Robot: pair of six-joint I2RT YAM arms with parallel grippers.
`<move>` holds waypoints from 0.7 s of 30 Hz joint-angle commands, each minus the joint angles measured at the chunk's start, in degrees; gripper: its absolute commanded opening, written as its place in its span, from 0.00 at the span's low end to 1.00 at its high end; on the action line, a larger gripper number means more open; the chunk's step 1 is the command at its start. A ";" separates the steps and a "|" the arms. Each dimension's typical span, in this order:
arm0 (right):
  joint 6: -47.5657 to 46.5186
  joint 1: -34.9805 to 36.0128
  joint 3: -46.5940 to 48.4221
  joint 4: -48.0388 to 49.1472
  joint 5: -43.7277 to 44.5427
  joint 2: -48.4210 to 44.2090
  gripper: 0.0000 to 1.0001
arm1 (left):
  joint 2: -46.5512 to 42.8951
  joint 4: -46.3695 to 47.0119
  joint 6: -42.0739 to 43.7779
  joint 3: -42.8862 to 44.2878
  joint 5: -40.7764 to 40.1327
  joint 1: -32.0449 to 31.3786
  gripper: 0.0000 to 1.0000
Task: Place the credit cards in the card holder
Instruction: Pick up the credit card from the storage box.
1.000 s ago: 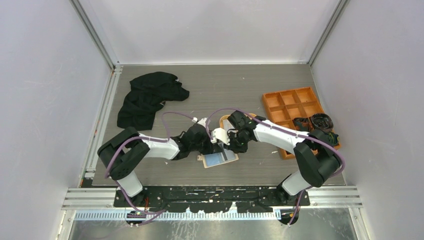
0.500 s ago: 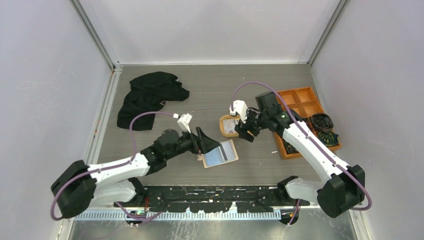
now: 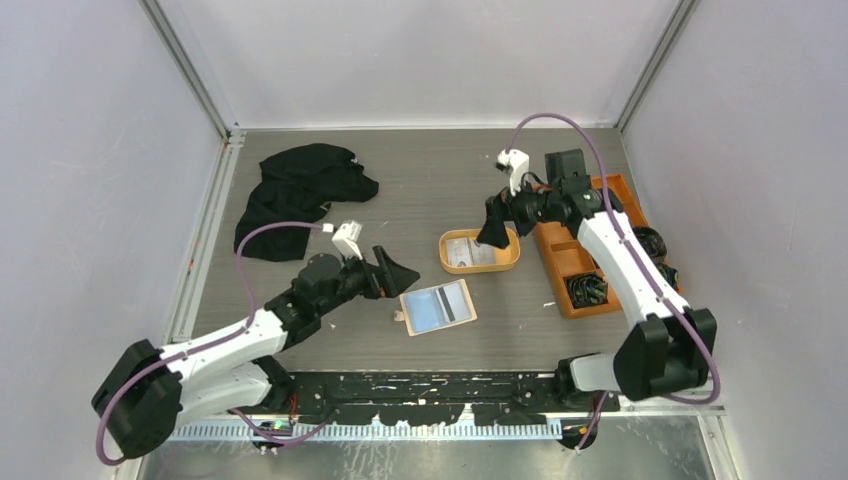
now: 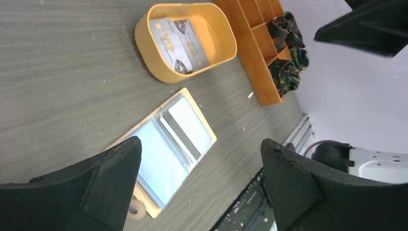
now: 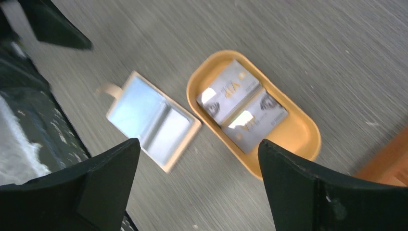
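while both arms hang over the grey table (image 3: 430, 170), neither one carries anything. nearest the bases, the left gripper (image 3: 400, 266) hovers just left of the card holder (image 3: 437, 308), jaws spread wide and empty, clear of the table surface. the card holder lies open and flat near the front middle of the table, pale blue inside facing up, its tab at the near left corner. one pale card (image 4: 191, 126) with a dark stripe sits on its right half; whether it is fully in a pocket i cannot tell. just beyond the holder, not touching it, stands the orange oval tray (image 3: 480, 270), and in it lie two more cards (image 5: 240, 107) side by side, whitish with "vip" print. the right gripper (image 3: 497, 225) hangs above the far right part of the tray, jaws wide apart, gripping nothing. right of the tray is the orange box (image 3: 600, 200) with compartments; dark bundled items (image 3: 588, 288) sit in its near cells, what they are unclear. far left toward the back, well apart from everything else, a black cloth (image 3: 295, 195) lies crumpled. right wrist view is blurred.
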 commanded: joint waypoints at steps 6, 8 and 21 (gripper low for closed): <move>28.71 -0.74 -2.56 23.02 -9.81 14.05 0.91 | 19.90 4.92 15.38 15.09 4.32 4.55 0.86; 29.81 -0.68 -3.65 24.97 -7.09 15.19 0.90 | 26.43 11.83 15.47 15.83 8.24 5.80 0.79; 38.07 0.37 -3.18 30.11 -1.82 27.68 0.56 | 43.86 28.08 12.68 16.83 6.82 6.70 0.56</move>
